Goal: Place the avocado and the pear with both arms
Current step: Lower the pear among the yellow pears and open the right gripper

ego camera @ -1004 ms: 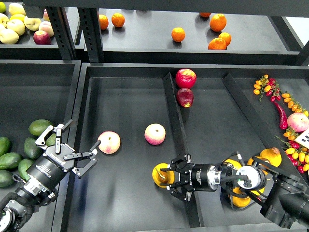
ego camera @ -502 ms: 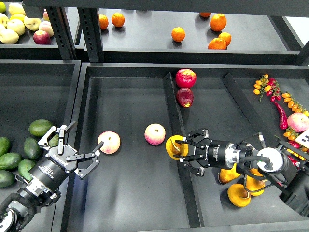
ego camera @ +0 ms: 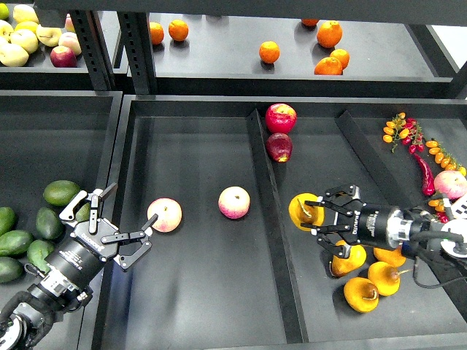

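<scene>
My right gripper [ego camera: 314, 217] is shut on a golden yellow pear [ego camera: 303, 211] and holds it just right of the black divider [ego camera: 264, 189], over the right compartment. Several more pears [ego camera: 362, 294] lie below it. Several dark green avocados [ego camera: 60, 192] lie in the left bin. My left gripper [ego camera: 120, 220] is open and empty, over the wall between the left bin and the middle compartment, right of the avocados and just left of a peach [ego camera: 165, 215].
A second peach [ego camera: 234, 202] lies in the middle compartment. Two red apples [ego camera: 280, 118] sit at the back of the right compartment. Chillies and cherry tomatoes [ego camera: 427, 164] lie far right. Oranges [ego camera: 269, 52] and pale fruits [ego camera: 22, 40] are on the upper shelf.
My right gripper has carried the pear to the right and up, from the front of the middle compartment across the divider into the right compartment. The left gripper has barely moved.
</scene>
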`<act>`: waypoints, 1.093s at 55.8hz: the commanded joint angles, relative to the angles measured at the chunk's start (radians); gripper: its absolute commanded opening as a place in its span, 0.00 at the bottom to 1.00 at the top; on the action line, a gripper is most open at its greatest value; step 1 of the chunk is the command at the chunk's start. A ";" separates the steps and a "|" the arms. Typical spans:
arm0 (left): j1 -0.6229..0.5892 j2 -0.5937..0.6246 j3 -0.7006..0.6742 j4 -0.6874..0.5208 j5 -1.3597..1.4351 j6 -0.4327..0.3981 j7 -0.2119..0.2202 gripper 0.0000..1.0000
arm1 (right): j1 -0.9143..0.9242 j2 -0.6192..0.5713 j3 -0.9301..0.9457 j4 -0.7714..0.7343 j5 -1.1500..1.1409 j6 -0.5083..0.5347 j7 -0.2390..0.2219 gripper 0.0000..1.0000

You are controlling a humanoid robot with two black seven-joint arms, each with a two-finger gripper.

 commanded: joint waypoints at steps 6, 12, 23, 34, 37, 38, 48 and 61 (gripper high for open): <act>0.000 0.000 0.006 0.004 0.000 0.000 0.000 0.99 | -0.088 -0.006 -0.005 -0.008 -0.044 0.029 0.000 0.20; -0.002 0.000 0.009 0.004 0.000 0.000 0.000 0.99 | -0.120 -0.004 -0.003 -0.019 -0.071 0.031 0.000 0.21; -0.002 0.000 0.009 0.004 0.000 0.000 0.000 0.99 | -0.127 0.011 -0.008 -0.068 -0.092 0.064 0.000 0.22; 0.000 0.000 0.008 0.004 0.000 0.000 0.000 0.99 | -0.127 0.045 0.001 -0.128 -0.104 0.066 0.000 0.26; 0.000 0.000 0.006 0.002 0.000 0.000 0.000 0.99 | -0.127 0.051 0.003 -0.134 -0.105 0.066 0.000 0.26; 0.000 0.000 0.006 0.002 0.000 0.000 0.000 0.99 | -0.127 0.053 0.003 -0.134 -0.107 0.066 0.000 0.27; 0.000 0.000 0.005 0.002 0.000 0.000 0.000 0.99 | -0.126 0.080 0.003 -0.152 -0.110 0.066 0.000 0.27; 0.000 0.000 0.003 0.002 0.000 0.000 0.000 0.99 | -0.127 0.108 0.001 -0.174 -0.128 0.066 0.000 0.31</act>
